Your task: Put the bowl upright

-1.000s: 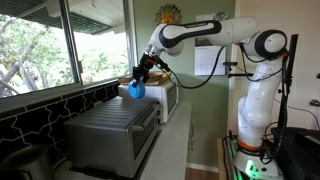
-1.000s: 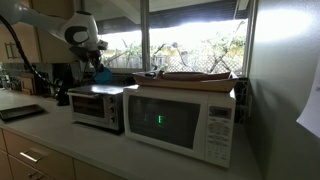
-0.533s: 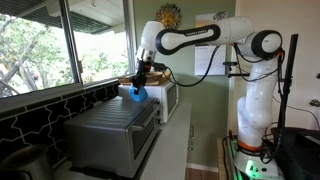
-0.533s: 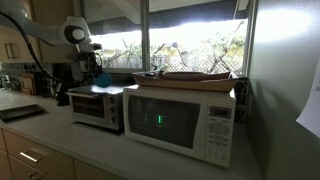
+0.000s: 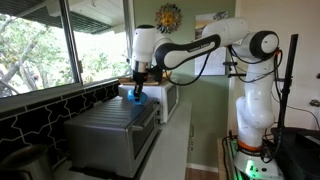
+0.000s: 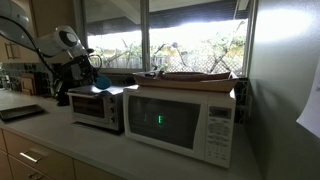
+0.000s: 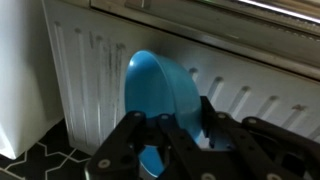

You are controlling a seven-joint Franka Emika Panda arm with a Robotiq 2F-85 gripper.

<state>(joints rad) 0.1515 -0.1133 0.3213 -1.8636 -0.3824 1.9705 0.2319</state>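
One blue bowl [image 7: 158, 85] stood tilted on its edge at the ribbed grey oven top [image 7: 80, 70], beside the window [image 5: 40, 45]. My claw [image 7: 172, 128] was closed on its rim. Whether it touched the top, I could not tell.

Pincer [image 5: 138, 88] at the blue bowl [image 5: 137, 98] atop the grey metal appliance [image 5: 108, 130] by the window [image 5: 50, 45].

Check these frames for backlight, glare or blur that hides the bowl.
In an exterior view the windows are blown out and the bowl sits dim; in an exterior view the bowl is evenly lit; wrist view is soft, tool dark and blurred.
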